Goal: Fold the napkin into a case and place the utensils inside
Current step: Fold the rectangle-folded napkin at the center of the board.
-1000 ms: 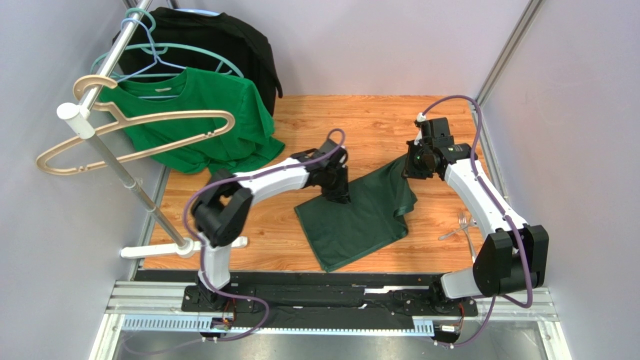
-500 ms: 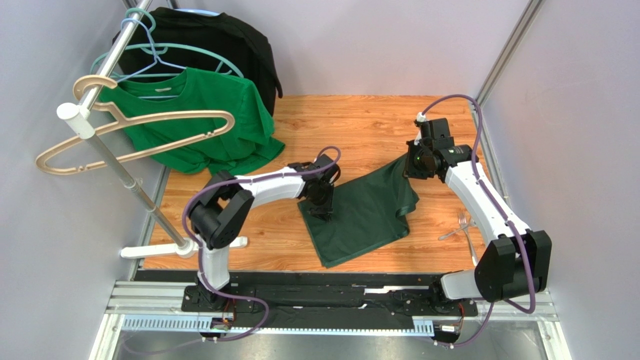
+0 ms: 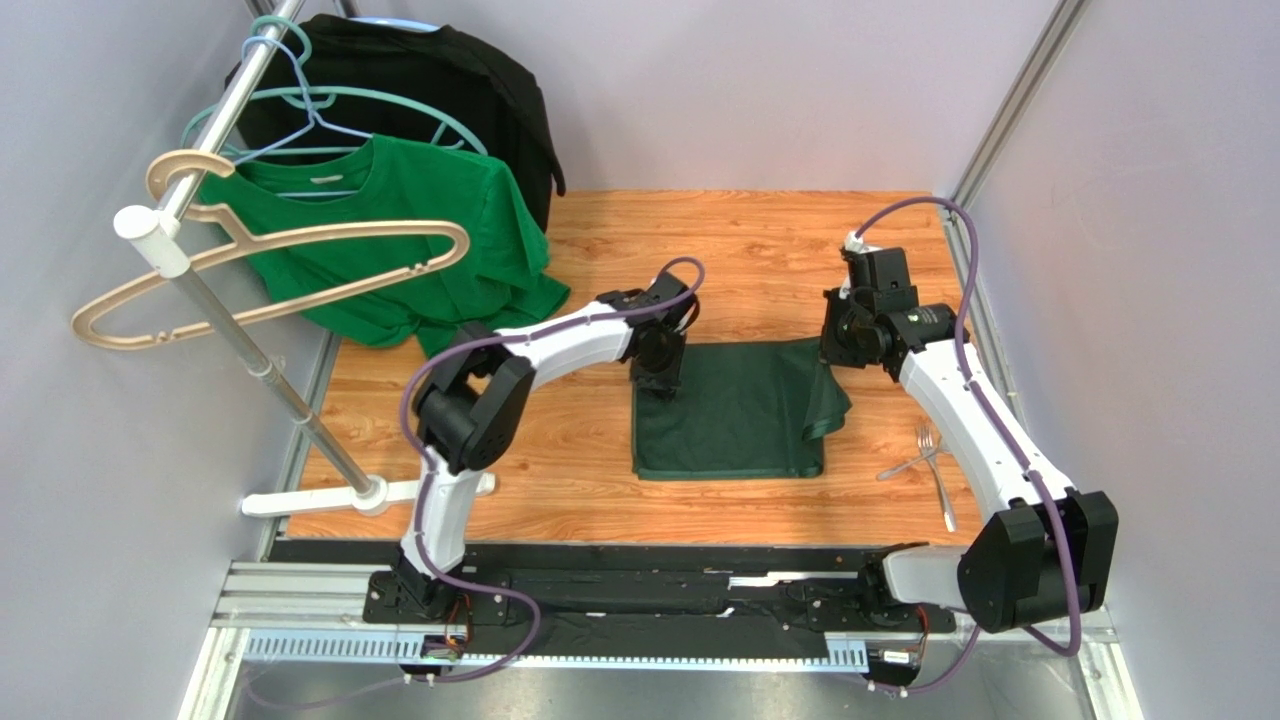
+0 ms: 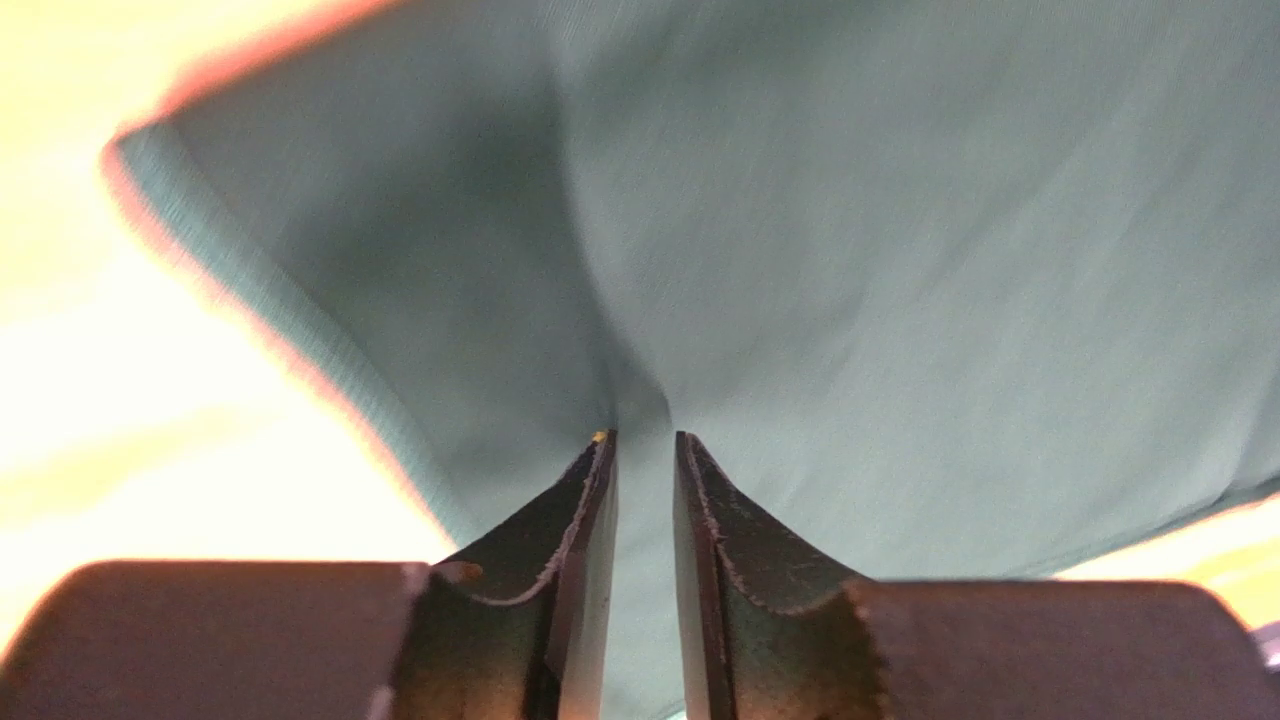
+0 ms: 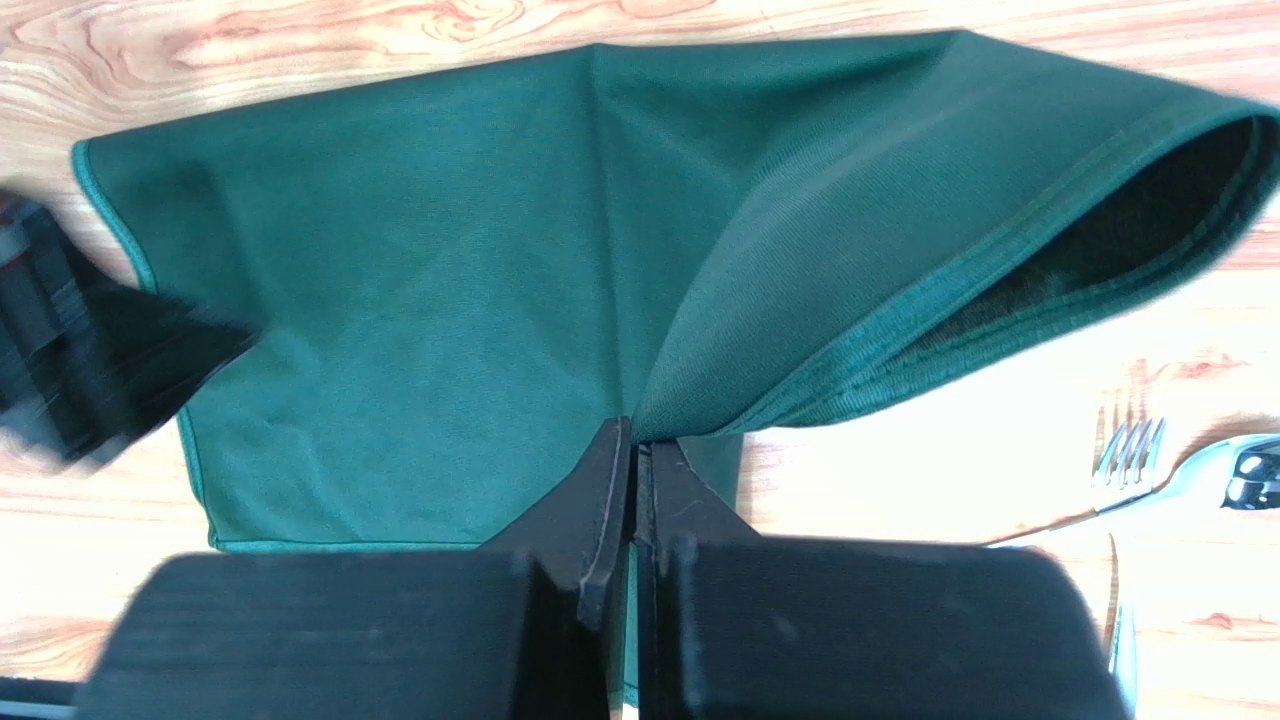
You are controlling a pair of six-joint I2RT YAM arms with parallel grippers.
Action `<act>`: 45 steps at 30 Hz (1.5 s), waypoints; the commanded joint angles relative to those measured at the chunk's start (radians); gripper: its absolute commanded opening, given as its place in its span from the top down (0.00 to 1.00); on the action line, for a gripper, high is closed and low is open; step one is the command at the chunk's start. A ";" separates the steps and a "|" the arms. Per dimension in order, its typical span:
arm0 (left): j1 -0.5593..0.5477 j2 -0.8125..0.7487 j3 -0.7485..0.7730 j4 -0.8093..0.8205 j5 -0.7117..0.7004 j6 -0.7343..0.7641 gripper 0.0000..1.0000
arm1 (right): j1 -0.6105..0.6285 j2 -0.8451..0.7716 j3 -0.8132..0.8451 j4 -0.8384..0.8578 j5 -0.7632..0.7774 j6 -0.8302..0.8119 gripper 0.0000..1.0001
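Observation:
The dark green napkin (image 3: 732, 420) lies flat on the wooden table as a rough rectangle, square to the table's front edge. My left gripper (image 3: 658, 375) is at its far left corner, slightly open on the napkin (image 4: 902, 225), with cloth showing between the fingertips (image 4: 643, 438). My right gripper (image 3: 842, 353) is at the far right corner, shut on the napkin's edge (image 5: 451, 270), and lifts a loose fold there (image 5: 634, 432). A fork (image 3: 924, 447) and a second utensil (image 3: 941, 495) lie to the right of the napkin. The fork (image 5: 1130, 444) and a spoon (image 5: 1225, 468) show in the right wrist view.
A clothes rack (image 3: 226, 285) stands at the left with a bright green T-shirt (image 3: 406, 240), a black garment (image 3: 436, 83) and hangers (image 3: 256, 270). Grey walls close in the table on three sides. The arm bases sit on a rail (image 3: 646, 593) at the near edge.
The napkin's left side swung back and to the right, while the right gripper held its corner almost still. The cloth turned from a slanted, rumpled shape to a flat rectangle square to the table. The utensils have not moved.

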 commanded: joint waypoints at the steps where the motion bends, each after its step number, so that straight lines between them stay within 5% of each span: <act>1: 0.010 -0.241 -0.150 -0.002 -0.042 0.045 0.71 | 0.012 0.010 0.030 0.016 0.011 -0.012 1.00; 8: 0.082 -0.286 -0.335 0.088 -0.005 0.028 0.74 | 0.038 0.015 0.036 0.010 0.025 -0.018 1.00; 19: 0.083 -0.195 -0.372 0.187 0.040 -0.013 0.78 | 0.197 0.066 0.118 0.016 0.042 0.035 1.00; 30: 0.083 -0.216 -0.427 0.240 0.056 -0.055 0.78 | 0.398 0.293 0.222 0.146 -0.045 0.221 1.00; 45: 0.083 -0.253 -0.475 0.260 0.024 -0.073 0.79 | 0.434 0.477 0.256 0.241 -0.143 0.250 1.00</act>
